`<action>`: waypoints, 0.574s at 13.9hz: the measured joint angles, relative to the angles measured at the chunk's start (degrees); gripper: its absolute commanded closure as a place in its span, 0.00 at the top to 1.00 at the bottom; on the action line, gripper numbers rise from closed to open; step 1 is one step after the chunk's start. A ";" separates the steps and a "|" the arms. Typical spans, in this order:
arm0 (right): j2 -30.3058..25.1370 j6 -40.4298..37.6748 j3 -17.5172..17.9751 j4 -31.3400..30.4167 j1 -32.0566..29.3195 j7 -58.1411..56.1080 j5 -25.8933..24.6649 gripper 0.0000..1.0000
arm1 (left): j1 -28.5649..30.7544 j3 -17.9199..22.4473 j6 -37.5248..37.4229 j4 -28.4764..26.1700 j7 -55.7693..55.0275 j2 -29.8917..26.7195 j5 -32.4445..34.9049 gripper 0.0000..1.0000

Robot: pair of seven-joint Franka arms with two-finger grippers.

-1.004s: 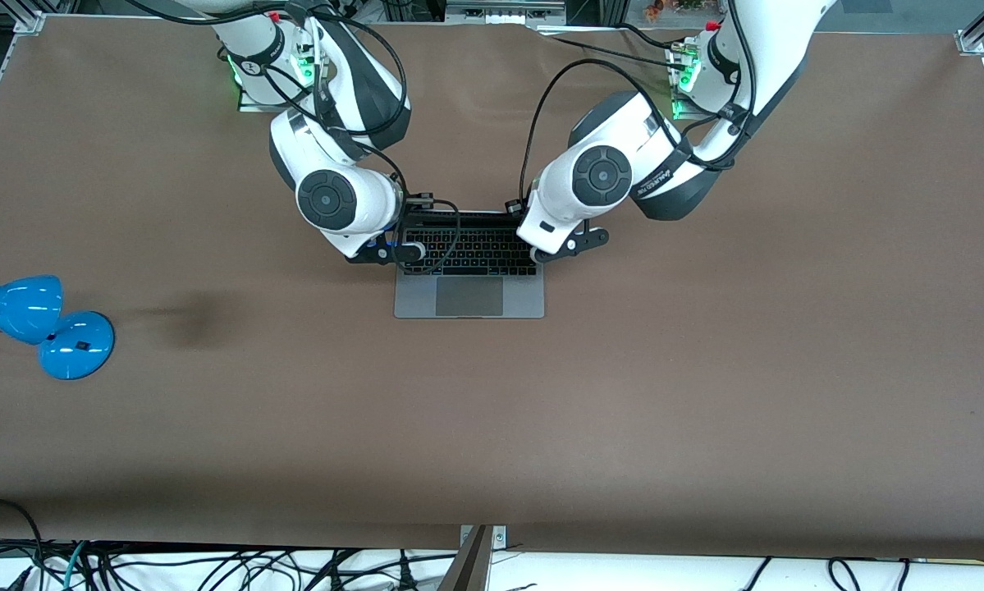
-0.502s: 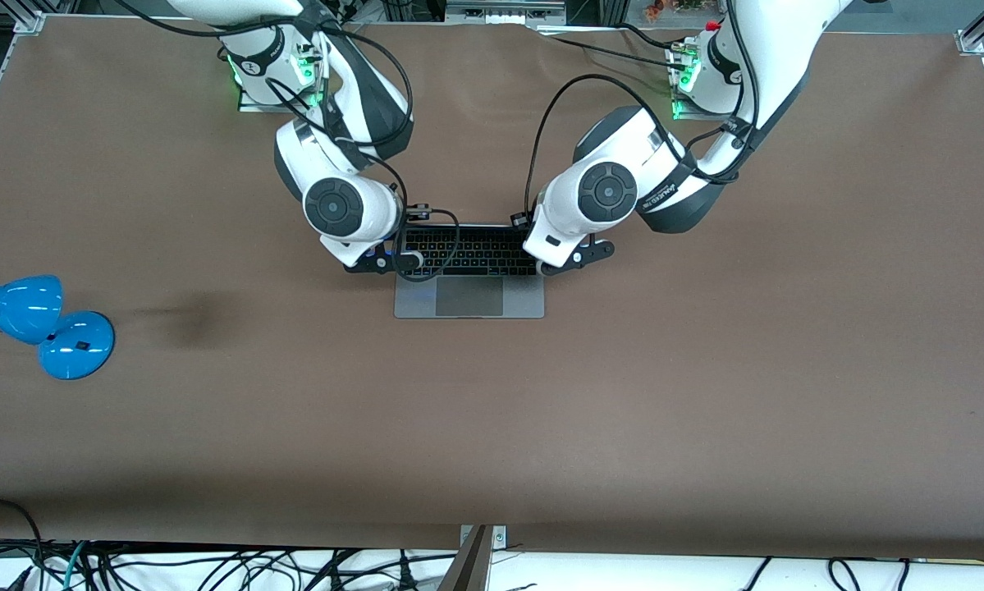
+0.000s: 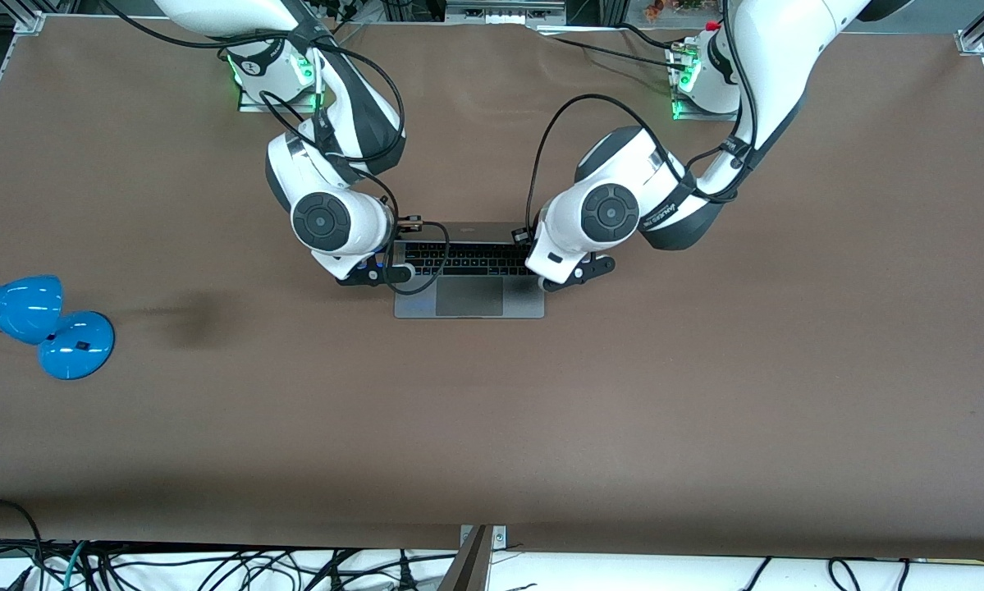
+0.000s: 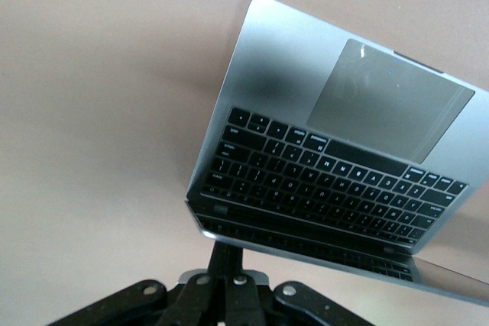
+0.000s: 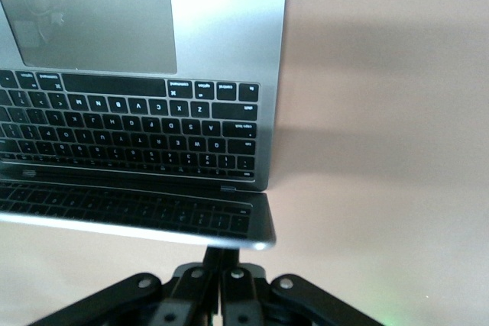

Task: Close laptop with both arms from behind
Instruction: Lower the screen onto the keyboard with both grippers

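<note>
Work surface: wide table covered in matte brown sheet [image 3: 705, 394], faint creases near the top edge, one dark smudge [image 3: 192, 320] toward the right arm's end. Glossy blue desk lamp with round base [image 3: 75, 345] sits at that same end — head partly cut off by the frame. Aluminium frame rails [image 3: 977, 33] at the corners. Tangled black cables on a white floor strip [image 3: 212, 570] along the near edge. Lighting even — soft shadows.

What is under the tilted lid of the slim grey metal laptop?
Under the slim grey metal laptop's half-lowered lid, the black keyboard rows nearest the trackpad show. The hinge rows are covered in the front view. Both shut grippers, left and right, press the lid's edge.
</note>
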 measured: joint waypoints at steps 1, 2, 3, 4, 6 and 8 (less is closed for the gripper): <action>0.08 0.67 0.00 0.03 0.00 0.00 0.00 0.05 | 0.00 0.00 0.15 0.07 0.00 0.44 0.92 0.00; 0.14 1.51 0.00 0.04 0.02 0.00 0.00 0.05 | -0.02 0.00 0.23 0.18 0.00 0.93 1.52 0.00; 0.20 2.57 0.00 0.04 0.06 0.00 0.00 0.05 | -0.02 0.00 0.39 0.38 0.00 1.42 1.85 0.00; 0.34 3.88 0.01 0.04 0.09 0.00 0.00 0.05 | -0.04 0.01 0.47 0.73 0.00 1.83 1.95 0.00; 0.90 6.41 0.04 0.04 0.20 0.00 -0.20 0.04 | -0.17 0.01 0.47 1.30 0.00 2.44 1.98 0.00; 1.72 8.56 0.12 0.04 0.35 0.00 -1.83 0.04 | -0.27 0.01 0.56 1.46 0.00 2.69 1.99 0.00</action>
